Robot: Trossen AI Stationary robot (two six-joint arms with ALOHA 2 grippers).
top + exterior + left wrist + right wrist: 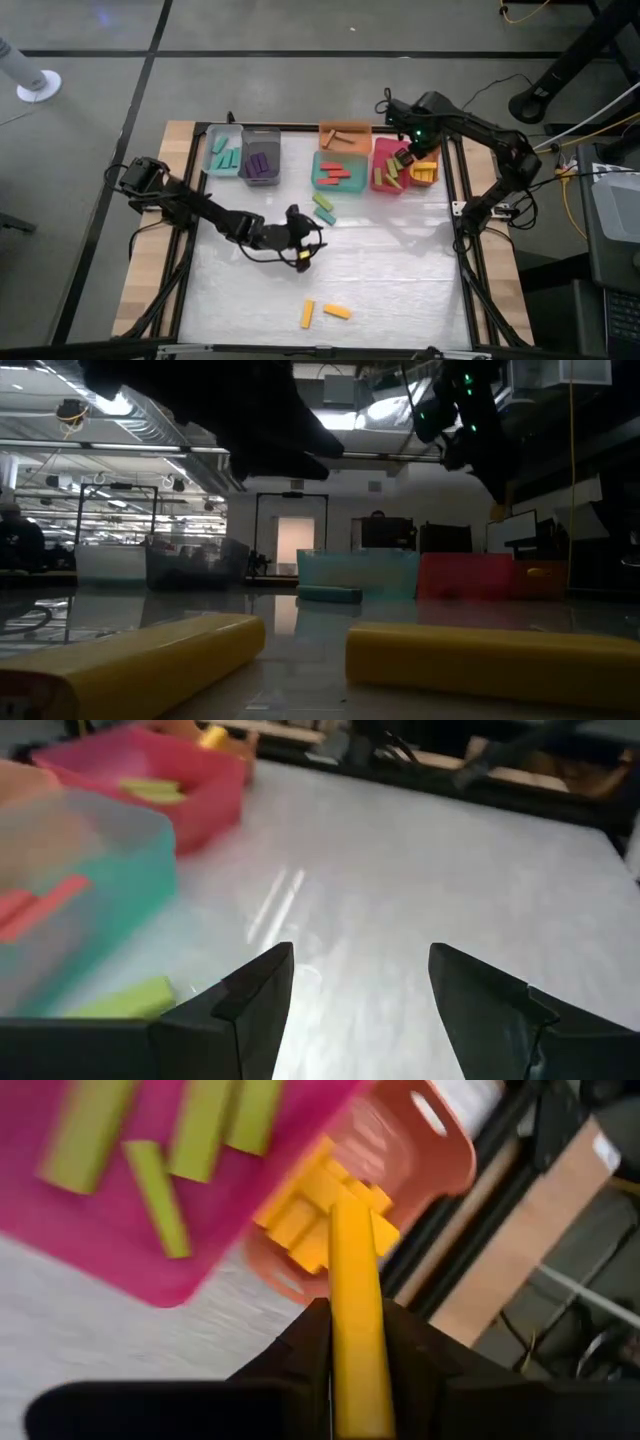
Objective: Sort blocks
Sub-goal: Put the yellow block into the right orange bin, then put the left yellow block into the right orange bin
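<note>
1. The right gripper (355, 1370) hangs over the bench's (400, 270) far right corner, its fingers clamped on a yellow block (356, 1320) that points toward the orange bin (420, 1150).
2. More yellow blocks (310, 1215) lie in that orange bin; green blocks (160, 1195) lie in the pink bin (120, 1260) just beside it.
3. The left gripper (303, 248) hovers over mid-bench, fingers (255, 995) spread apart and holding nothing.
4. Two yellow blocks (325, 312) lie loose near the front edge.
5. One green block and one teal block lie loose just in front of the teal bin (318, 182), which holds red blocks (334, 172).
6. The far-left bins hold teal blocks (224, 156) and purple blocks (258, 164).
</note>
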